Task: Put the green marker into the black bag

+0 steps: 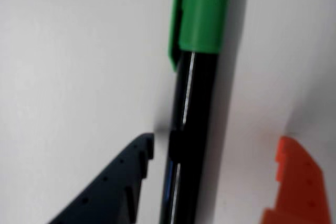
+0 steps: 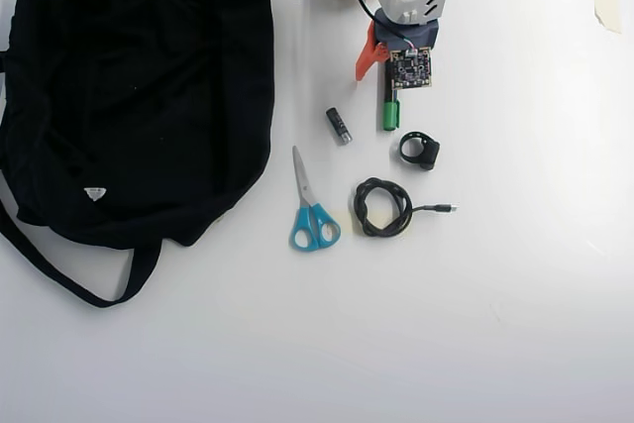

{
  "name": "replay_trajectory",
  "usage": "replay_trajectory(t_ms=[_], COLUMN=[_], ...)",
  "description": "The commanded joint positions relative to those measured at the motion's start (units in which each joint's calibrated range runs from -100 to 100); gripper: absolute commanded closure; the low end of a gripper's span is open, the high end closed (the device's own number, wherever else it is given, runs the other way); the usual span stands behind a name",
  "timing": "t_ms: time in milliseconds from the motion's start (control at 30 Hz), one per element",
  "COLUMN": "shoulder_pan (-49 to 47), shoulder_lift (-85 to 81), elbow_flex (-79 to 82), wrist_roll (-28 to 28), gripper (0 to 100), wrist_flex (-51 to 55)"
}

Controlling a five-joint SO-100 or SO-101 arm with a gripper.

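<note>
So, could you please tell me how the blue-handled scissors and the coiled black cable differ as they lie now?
The blue-handled scissors lie straight, blades closed and pointing up the overhead view; the coiled black cable is wound into a loop with one plug end trailing right. The scissors have metal blades and blue handles; the cable is black all over. The scissors lie nearer the large black fabric bag. Both rest flat on the white table, untouched.

Wrist view looks close down the green marker [image 1: 194, 103]; overhead view shares it from high above.
</note>
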Motion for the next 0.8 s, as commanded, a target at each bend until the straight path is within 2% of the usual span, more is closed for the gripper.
replay_trajectory(t_ms=[0, 333, 533, 767], shoulder_pan=[0.4, 0.4, 0.1, -0.1], shoulder_lift=[1.5, 3.9, 3.9, 3.9], elbow_flex=[-0.9, -1.8, -1.8, -1.8], wrist_roll=[-0.2, -0.2, -0.2, 0.0], gripper=[70, 70, 82, 88], wrist_flex=[0.1, -0.7, -0.7, -0.7])
